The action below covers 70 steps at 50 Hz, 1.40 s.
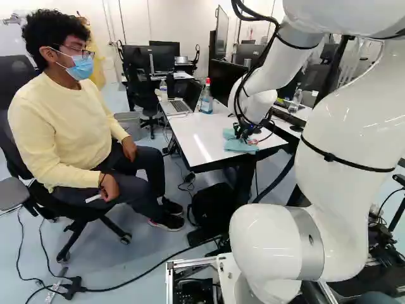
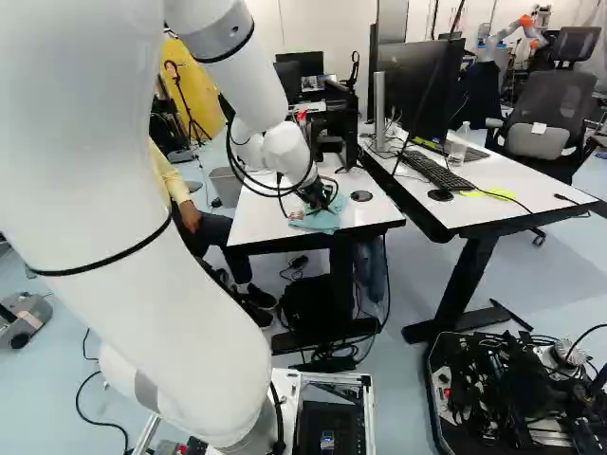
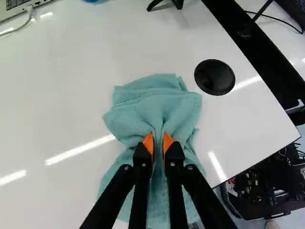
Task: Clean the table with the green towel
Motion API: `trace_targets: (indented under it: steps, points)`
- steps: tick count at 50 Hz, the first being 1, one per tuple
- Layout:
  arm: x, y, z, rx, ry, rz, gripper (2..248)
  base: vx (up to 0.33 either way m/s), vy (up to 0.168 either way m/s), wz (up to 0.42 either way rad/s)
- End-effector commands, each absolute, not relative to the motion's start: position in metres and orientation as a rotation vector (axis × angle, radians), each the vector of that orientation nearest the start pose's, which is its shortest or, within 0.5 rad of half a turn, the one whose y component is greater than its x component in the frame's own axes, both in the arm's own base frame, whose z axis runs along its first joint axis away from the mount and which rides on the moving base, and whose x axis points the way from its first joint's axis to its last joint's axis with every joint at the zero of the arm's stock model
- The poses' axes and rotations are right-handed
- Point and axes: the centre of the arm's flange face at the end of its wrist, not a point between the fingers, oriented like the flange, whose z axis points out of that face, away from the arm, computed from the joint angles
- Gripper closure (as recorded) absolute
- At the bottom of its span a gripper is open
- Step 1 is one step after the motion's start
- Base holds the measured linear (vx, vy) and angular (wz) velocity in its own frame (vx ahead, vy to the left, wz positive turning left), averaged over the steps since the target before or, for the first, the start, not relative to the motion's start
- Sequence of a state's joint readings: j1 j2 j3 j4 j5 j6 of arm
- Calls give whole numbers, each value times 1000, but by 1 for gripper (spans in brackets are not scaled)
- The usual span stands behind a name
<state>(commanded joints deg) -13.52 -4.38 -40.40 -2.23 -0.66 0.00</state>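
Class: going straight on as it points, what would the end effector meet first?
The end effector would likely meet the green towel bunched ahead, then the white table; exact depth is unclear.

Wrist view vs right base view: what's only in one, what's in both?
Wrist view only: laptop corner; orange pads pinching a towel fold.

Right base view only: waste bin, empty office chair, another robot in the background.

Both: green towel, gripper, white table, round black disc beside the towel.
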Motion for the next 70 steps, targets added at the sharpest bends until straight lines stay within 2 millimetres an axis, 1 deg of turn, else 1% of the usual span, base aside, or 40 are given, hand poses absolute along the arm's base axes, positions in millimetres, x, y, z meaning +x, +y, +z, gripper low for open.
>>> trace_targets:
  steps: [9,19,31,40,48,58,70]
  points:
    - [450,-121,423,-3064,346,-976,206,0,0,0]
    - [465,-136,423,-3065,378,-984,206,0,0,0]
    - [488,-140,422,-3062,371,-996,206,0,0,0]
    - [505,-135,422,-3057,341,-1004,206,0,0,0]
    - [518,-125,422,-3052,303,-1010,206,0,0,0]
    - [524,-109,422,-3046,253,-1011,206,0,0,0]
    - [525,-88,422,-3038,194,-1007,206,0,0,0]
